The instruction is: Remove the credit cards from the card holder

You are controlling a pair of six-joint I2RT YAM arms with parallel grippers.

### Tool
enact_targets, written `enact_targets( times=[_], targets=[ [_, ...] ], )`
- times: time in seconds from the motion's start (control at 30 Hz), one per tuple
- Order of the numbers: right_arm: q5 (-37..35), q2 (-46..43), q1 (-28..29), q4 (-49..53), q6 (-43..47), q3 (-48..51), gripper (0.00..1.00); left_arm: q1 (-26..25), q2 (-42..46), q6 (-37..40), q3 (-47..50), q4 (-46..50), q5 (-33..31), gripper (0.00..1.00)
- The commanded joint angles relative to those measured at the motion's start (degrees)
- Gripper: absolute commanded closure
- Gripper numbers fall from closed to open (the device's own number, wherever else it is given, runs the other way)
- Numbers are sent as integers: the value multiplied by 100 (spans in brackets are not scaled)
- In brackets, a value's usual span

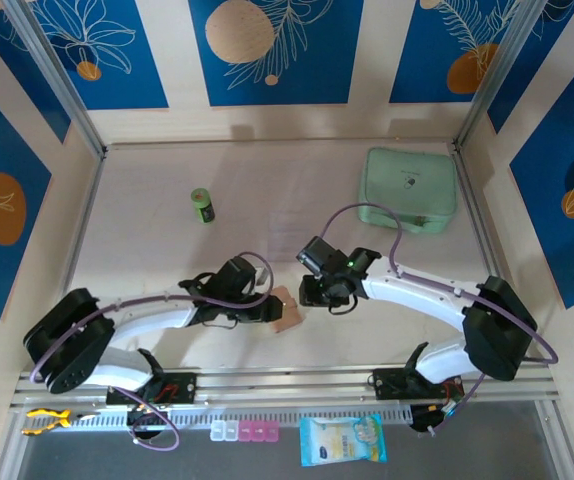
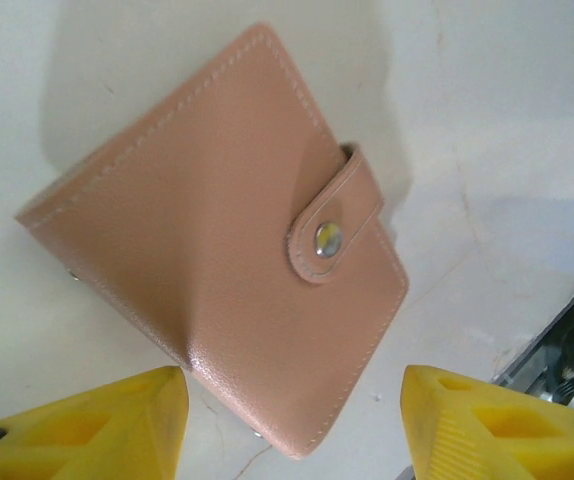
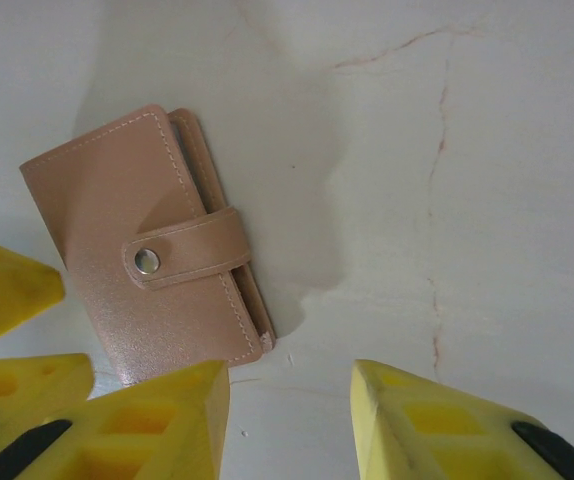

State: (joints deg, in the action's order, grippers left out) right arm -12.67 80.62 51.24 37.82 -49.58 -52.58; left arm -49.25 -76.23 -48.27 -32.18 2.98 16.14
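The card holder (image 1: 286, 309) is a tan-pink leather wallet, lying flat and closed on the table with its strap snapped over the silver stud. The credit cards are hidden inside it. In the left wrist view the card holder (image 2: 217, 230) points its near corner into the gap of my left gripper (image 2: 292, 425). That gripper is open, with bare table on both sides of the corner. My right gripper (image 3: 289, 425) is open over bare table just right of the card holder (image 3: 147, 250). Its left fingertip (image 3: 167, 410) overlaps the wallet's lower edge.
A mint-green case (image 1: 410, 188) lies at the back right and a small green bottle (image 1: 202, 206) stands at the back left. Past the near rail lie a blue packet (image 1: 342, 440), a pink and white pill strip (image 1: 245, 432) and a yellow tool (image 1: 47, 420). Patterned walls enclose the table.
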Motion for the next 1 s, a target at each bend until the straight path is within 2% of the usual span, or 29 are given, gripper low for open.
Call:
enact_targets(
  times=[0.0, 0.2, 0.33, 0.53, 0.97],
  targets=[
    [124, 225, 129, 90, 150, -366, 63, -23, 499, -273, 157, 137, -456, 41],
    [77, 823, 335, 303, 454, -887, 65, 105, 1117, -477, 430, 387, -805, 44],
    [19, 1331, 483, 481, 594, -1287, 65, 224, 1408, -653, 643, 358, -864, 50],
    [-185, 1990, 719, 860, 794, -1886, 65, 387, 1700, -893, 916, 286, -817, 51],
    [-254, 2476, 797, 1091, 967, -2239, 65, 672, 1519, -1282, 1335, -536, -422, 54]
  ],
)
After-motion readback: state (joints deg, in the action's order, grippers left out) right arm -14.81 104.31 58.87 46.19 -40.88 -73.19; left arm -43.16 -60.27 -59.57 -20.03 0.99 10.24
